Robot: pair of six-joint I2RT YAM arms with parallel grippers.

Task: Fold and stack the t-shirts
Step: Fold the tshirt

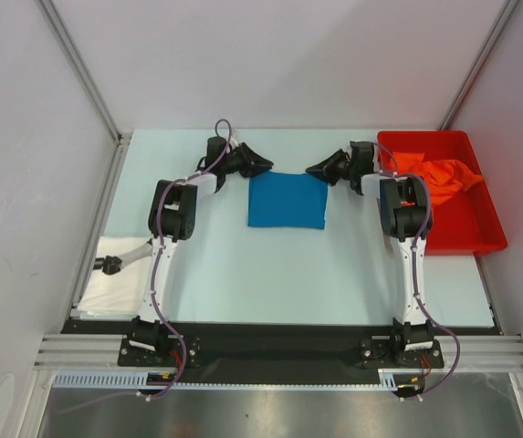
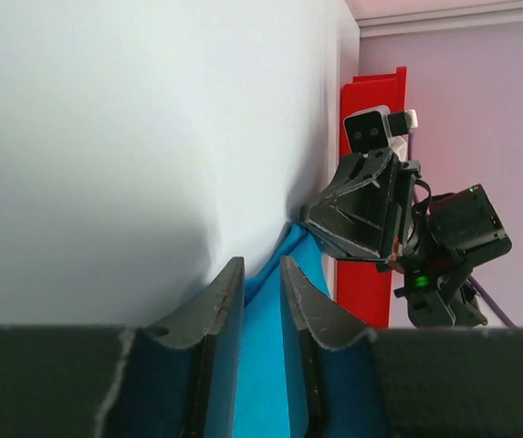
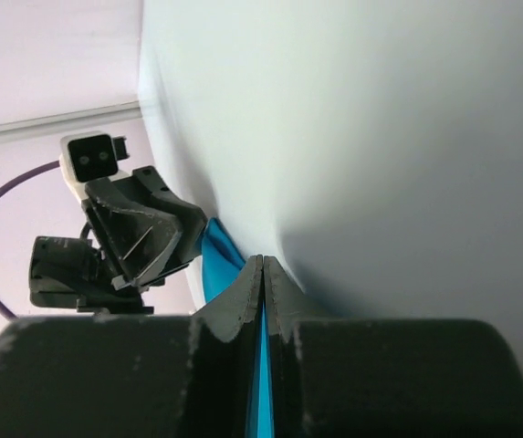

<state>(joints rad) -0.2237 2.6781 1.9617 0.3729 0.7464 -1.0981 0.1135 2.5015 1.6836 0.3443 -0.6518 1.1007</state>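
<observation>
Top view. Pale, matte table (image 1: 243, 265), smooth and flat. At its centre, blue t-shirt (image 1: 287, 201): bright, soft cloth folded into a neat, near-square rectangle with straight edges, lying flat. At the shirt's 11 o'clock corner, left gripper (image 1: 263, 167), black and wedge-shaped, tip at the cloth's edge. At the 1 o'clock corner, right gripper (image 1: 314, 170), same shape, mirrored. At 3 o'clock on the table, red bin (image 1: 480, 239): rigid glossy plastic, rectangular, with rounded corners. Inside, toward its 12 o'clock end, orange t-shirt (image 1: 444, 178), crumpled in loose folds. At 8 o'clock on the table, white t-shirt (image 1: 124, 287), limp and spread out, with a black blotch at its 10 o'clock.

Left wrist view. Left gripper (image 2: 261, 265): two dark, tapered fingers (image 2: 220, 310) with rough, scuffed rims, narrowly parted. In the gap, a strip of blue t-shirt (image 2: 266, 365), running on toward 12 o'clock and narrowing to a point. Pinched or merely lying beneath: impossible to tell. At 3 o'clock, right gripper (image 2: 311, 219), a black ribbed wedge, tip at the cloth's far point. Behind it, a wall of the red bin (image 2: 371, 100), flat and hard-edged.

Right wrist view. Right gripper (image 3: 261, 269): fingers pressed together, clenched on a thin edge of blue t-shirt (image 3: 214, 260), seen as a fine blue line in the seam. Just left of the fingertips, a small blue triangle of the same cloth beside the left gripper (image 3: 183, 233). Elsewhere, plain pale table (image 3: 380, 137).
</observation>
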